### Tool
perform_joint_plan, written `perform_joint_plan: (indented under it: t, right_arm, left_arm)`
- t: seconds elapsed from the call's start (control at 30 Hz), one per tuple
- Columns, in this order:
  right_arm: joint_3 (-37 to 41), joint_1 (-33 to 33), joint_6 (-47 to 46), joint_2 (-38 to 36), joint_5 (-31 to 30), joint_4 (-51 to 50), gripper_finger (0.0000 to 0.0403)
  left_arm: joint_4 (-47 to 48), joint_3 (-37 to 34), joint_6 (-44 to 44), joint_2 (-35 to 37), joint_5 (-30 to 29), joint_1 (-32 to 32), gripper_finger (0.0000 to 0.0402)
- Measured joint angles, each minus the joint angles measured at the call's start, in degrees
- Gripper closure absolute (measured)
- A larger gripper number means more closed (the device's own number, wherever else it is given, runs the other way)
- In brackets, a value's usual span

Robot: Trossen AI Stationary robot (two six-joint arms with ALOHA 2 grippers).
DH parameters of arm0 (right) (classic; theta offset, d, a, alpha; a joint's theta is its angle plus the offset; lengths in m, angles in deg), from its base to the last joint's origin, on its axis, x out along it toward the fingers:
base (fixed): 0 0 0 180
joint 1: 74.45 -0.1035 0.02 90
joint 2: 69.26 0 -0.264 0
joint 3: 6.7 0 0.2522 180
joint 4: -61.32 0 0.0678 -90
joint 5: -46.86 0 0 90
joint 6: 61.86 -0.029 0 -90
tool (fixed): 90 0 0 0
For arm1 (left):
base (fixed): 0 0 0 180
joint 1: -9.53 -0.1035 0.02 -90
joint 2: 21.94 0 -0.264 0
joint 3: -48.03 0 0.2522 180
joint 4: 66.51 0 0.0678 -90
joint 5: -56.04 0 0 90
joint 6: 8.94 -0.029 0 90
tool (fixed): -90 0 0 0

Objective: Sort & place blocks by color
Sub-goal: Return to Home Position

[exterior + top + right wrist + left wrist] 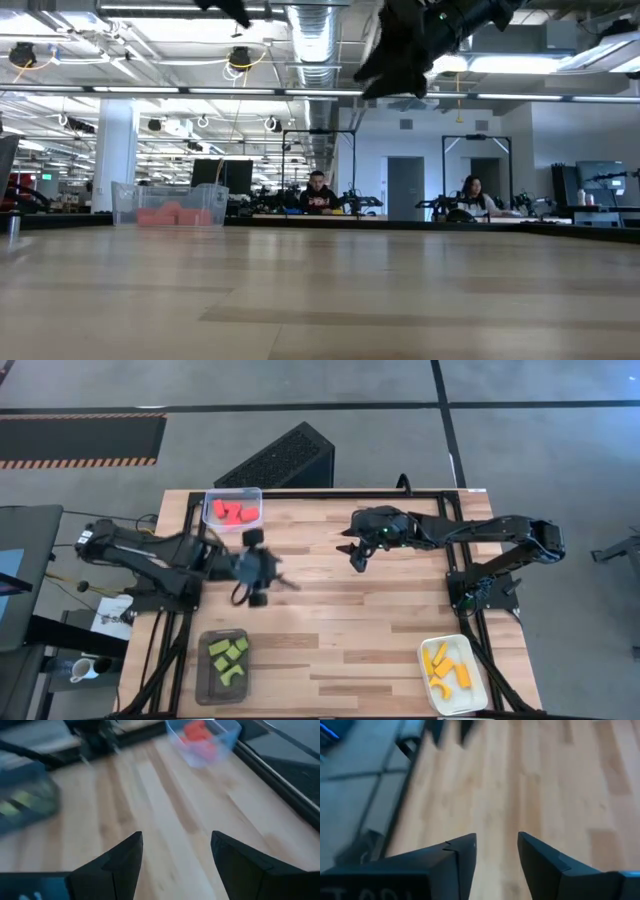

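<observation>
Pale wood, the table [340,625], and every block I can see sits in a tray. The red blocks [232,512] are in the clear tray [233,491] at one left corner, the green blocks [228,656] in the dark grey tray [222,696] at the other. The yellow-orange blocks [440,663] are in the white tray [455,700] on the right arm's side. The left gripper [496,840] hangs over the table's left-middle, fingers apart (holding nothing). The right gripper [176,837] hangs right of centre, also spread and empty.
</observation>
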Motion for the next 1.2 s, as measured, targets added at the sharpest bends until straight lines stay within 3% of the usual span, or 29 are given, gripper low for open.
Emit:
perform_joint_plan:
  t: [0.2,0.4,0.57,0.9,1.2]
  right_arm:
    - [0.11,-3.19,-3.96,2.12,3.4,13.16,0.0148]
    - [0.04,-5.33,-5.29,3.5,6.06,24.17,0.0155]
    - [0.04,-4.81,-4.95,0.27,7.3,24.98,0.0204]
    - [0.0,0.15,0.73,-10.01,7.41,21.86,0.0388]
    - [0.0,3.33,2.53,-20.89,7.65,2.38,0.0381]
  left_arm:
    - [-12.67,-0.28,-11.58,0.01,5.98,-9.62,0.0302]
    - [-28.26,-0.31,-12.88,-0.01,18.03,-18.73,0.0348]
    - [-36.75,-0.31,-11.52,-0.01,28.41,-23.32,0.0394]
    - [-38.11,-0.33,-8.52,1.85,36.03,-30.91,0.0401]
    - [-27.86,-0.38,-8.54,8.9,34.9,-34.51,0.0401]
